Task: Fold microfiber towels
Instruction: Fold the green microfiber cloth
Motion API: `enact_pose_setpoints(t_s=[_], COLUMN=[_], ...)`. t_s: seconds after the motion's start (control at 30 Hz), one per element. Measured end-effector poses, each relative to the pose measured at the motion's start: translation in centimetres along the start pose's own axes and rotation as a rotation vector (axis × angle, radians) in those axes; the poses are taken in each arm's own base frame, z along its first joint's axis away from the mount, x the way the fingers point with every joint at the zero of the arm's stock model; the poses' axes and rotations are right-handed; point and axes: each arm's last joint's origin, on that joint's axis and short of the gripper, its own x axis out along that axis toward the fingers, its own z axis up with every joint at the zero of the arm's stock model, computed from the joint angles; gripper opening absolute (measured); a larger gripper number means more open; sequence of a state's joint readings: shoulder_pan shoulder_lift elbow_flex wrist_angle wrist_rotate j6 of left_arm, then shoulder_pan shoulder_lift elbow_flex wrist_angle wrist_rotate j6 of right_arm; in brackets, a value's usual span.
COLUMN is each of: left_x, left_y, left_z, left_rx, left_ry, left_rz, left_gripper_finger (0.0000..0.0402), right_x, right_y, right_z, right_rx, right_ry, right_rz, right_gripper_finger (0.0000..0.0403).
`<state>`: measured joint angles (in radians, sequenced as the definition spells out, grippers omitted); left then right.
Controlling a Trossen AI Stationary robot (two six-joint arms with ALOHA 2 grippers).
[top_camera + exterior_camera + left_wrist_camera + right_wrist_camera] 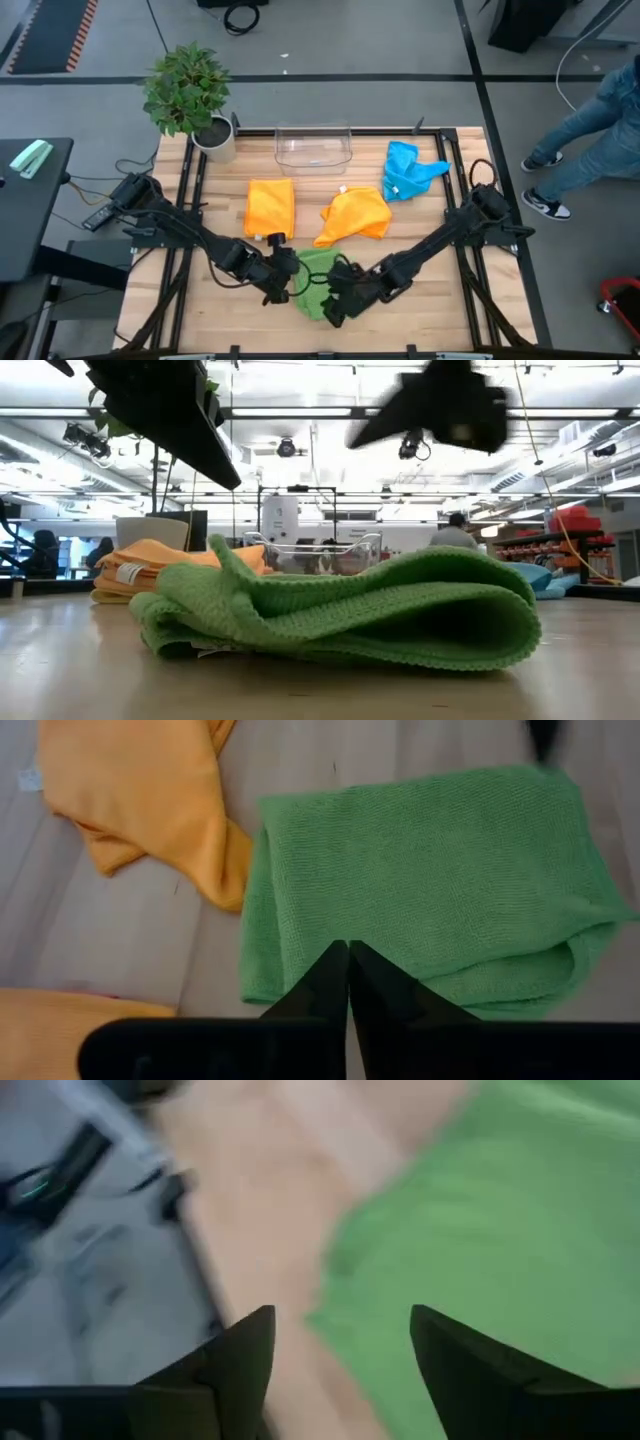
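A green towel (318, 275) lies folded over on the wooden table near its front edge. Its rounded fold shows in the low view (350, 610). My left gripper (283, 290) is shut and hovers above the towel's left edge (348, 948). My right gripper (335, 305) is open above the towel's near edge, with towel and bare table between its fingers (340, 1320). In the low view both grippers hang well above the towel. A folded orange towel (270, 207), a crumpled orange towel (355, 215) and a crumpled blue towel (408, 170) lie farther back.
A clear plastic bin (313, 148) stands at the table's far edge, with a potted plant (190, 95) at the far left corner. A person's legs (590, 130) show beyond the table's right side. Bare wood lies left and right of the green towel.
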<state>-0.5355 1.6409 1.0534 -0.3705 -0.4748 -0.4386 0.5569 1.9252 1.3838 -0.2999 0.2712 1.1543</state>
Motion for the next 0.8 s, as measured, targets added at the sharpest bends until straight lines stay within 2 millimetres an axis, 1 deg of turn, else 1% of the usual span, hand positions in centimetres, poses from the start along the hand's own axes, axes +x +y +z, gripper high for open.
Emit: enact_pose_setpoints(t_s=[0.03,0.07,0.1,0.13,0.2,0.23,0.27,0.4,0.47,0.53,0.63,0.7,0.77,0.8], left_x=[0.1,0.1,0.2,0.4,1.2,1.7,2.3,4.5,5.3,6.0,7.0,7.6,7.7,7.9], left_y=[0.1,0.2,0.4,0.7,1.4,1.8,2.3,4.0,4.7,5.1,4.8,4.3,3.2,2.7], left_z=[0.1,0.1,0.1,0.3,0.5,0.4,0.2,-0.7,-0.9,-1.1,-1.8,-2.4,-2.7,-2.9], left_rx=[-0.002,-0.001,0.0,0.008,0.023,0.037,0.047,0.073,0.05,0.019,-0.025,-0.044,-0.072,-0.093], left_ry=[0.005,0.009,0.011,0.01,0.022,0.041,0.066,0.146,0.141,0.132,0.148,0.174,0.176,0.17], left_rz=[-0.008,-0.01,-0.007,-0.001,0.016,0.019,0.018,0.027,0.028,-0.021,-0.104,-0.116,-0.142,-0.171], left_gripper_finger=[0.0015,0.0011,0.0009,0.0007,0.0006,0.0006,0.0006,0.0004,0.0005,0.0005,0.0004,0.0004,0.0005,0.0005], right_x=[-0.1,0.2,0.9,1.7,3.0,3.4,3.7,4.8,5.1,5.5,5.6,5.0,4.2,3.7], right_y=[-0.2,-0.3,-0.5,-0.7,-1.6,-1.8,-2.0,-3.0,-3.3,-3.7,-3.9,-3.7,-3.5,-3.7], right_z=[-0.7,-1.5,-2.5,-3.3,-4.5,-4.7,-4.6,-4.6,-4.9,-5.2,-5.9,-6.4,-7.1,-7.2], right_rx=[0.022,0.036,0.051,0.065,0.083,0.095,0.105,0.123,0.104,0.099,0.054,0.003,-0.07,-0.114], right_ry=[0.001,0.018,0.045,0.059,0.065,0.051,0.026,-0.023,-0.009,0.037,0.114,0.142,0.187,0.219], right_rz=[-0.037,-0.045,-0.04,-0.033,-0.045,-0.041,-0.056,-0.111,-0.133,-0.15,-0.162,-0.166,-0.166,-0.201], right_gripper_finger=[0.0234,0.0216,0.0189,0.0153,0.0063,0.0033,0.002,0.0007,0.0005,0.0004,0.0003,0.0002,0.0002,0.0002])
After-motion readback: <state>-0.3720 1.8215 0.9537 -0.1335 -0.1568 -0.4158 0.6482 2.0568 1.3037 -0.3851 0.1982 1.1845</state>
